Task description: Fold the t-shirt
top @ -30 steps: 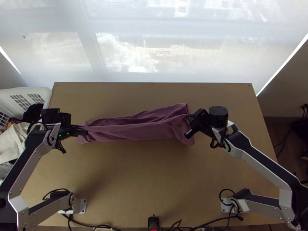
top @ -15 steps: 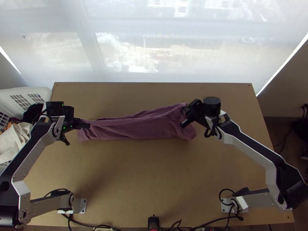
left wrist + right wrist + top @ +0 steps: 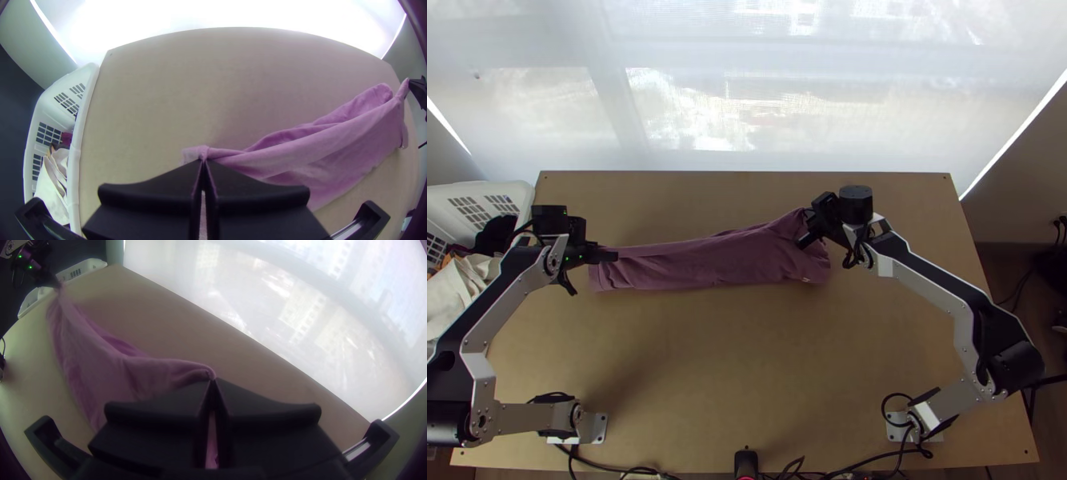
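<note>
The mauve t-shirt hangs as a long narrow band between the two arms, its upper edge drawn up and its lower part reaching down toward the table. At its left end is my left gripper; at its upper right end, my right gripper. In the left wrist view the left gripper is shut on a pinch of the pink-looking t-shirt. The right wrist view has the right gripper shut on a corner of the t-shirt.
A white laundry basket holding assorted cloths stands against the table's left edge. The bare wooden tabletop extends in front of the t-shirt and also behind it. Cables run along the near edge.
Both grippers have moved toward the table's far edge, the left also slightly right and the right leftward. The t-shirt's held edge has gone with them, and its opening fold has closed over.
</note>
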`<act>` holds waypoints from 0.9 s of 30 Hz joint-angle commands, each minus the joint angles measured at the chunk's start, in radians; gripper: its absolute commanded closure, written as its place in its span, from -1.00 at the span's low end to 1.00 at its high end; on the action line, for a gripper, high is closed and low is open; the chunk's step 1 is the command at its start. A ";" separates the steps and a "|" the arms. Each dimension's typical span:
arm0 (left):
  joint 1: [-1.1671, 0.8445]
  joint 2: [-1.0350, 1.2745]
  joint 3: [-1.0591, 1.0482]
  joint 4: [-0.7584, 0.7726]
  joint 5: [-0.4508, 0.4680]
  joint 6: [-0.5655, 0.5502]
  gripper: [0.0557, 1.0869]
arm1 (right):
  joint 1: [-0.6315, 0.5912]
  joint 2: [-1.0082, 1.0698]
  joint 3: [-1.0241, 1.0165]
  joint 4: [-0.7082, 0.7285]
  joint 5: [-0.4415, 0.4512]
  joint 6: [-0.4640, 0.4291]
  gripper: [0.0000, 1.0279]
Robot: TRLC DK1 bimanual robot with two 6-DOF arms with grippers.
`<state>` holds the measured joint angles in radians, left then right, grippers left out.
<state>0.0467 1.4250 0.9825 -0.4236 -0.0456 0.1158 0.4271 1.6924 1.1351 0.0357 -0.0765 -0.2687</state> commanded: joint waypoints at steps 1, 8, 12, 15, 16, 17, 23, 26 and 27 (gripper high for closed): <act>-0.001 0.046 0.013 0.017 0.001 0.002 0.94 | -0.010 0.067 0.034 0.001 0.001 -0.006 0.95; 0.001 0.083 0.013 0.028 0.001 0.001 0.94 | -0.014 0.116 0.034 0.021 0.001 -0.017 0.95; -0.001 0.100 0.012 0.043 0.001 -0.001 0.94 | -0.013 0.136 0.035 0.029 0.001 -0.017 0.95; -0.001 0.112 0.013 0.055 0.001 -0.002 0.94 | -0.013 0.150 0.034 0.039 0.001 -0.015 0.95; -0.001 0.117 0.013 0.057 0.001 -0.002 0.94 | -0.013 0.154 0.034 0.039 0.001 -0.014 0.95; -0.001 0.124 0.015 0.060 0.001 -0.002 0.94 | -0.013 0.161 0.034 0.041 0.001 -0.014 0.95; -0.018 0.150 0.019 0.063 0.001 0.001 0.28 | -0.013 0.173 0.025 0.041 0.001 -0.007 -0.06; -0.024 0.163 0.033 0.000 0.001 -0.004 -0.69 | -0.011 0.165 0.022 0.039 0.001 0.002 -0.70; -0.024 0.166 0.041 -0.030 0.001 -0.015 -0.85 | -0.010 0.158 0.022 0.039 0.001 0.010 -0.89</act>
<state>0.0341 1.5627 1.0019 -0.3740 -0.0452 0.1135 0.4141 1.8542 1.1637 0.0742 -0.0723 -0.2806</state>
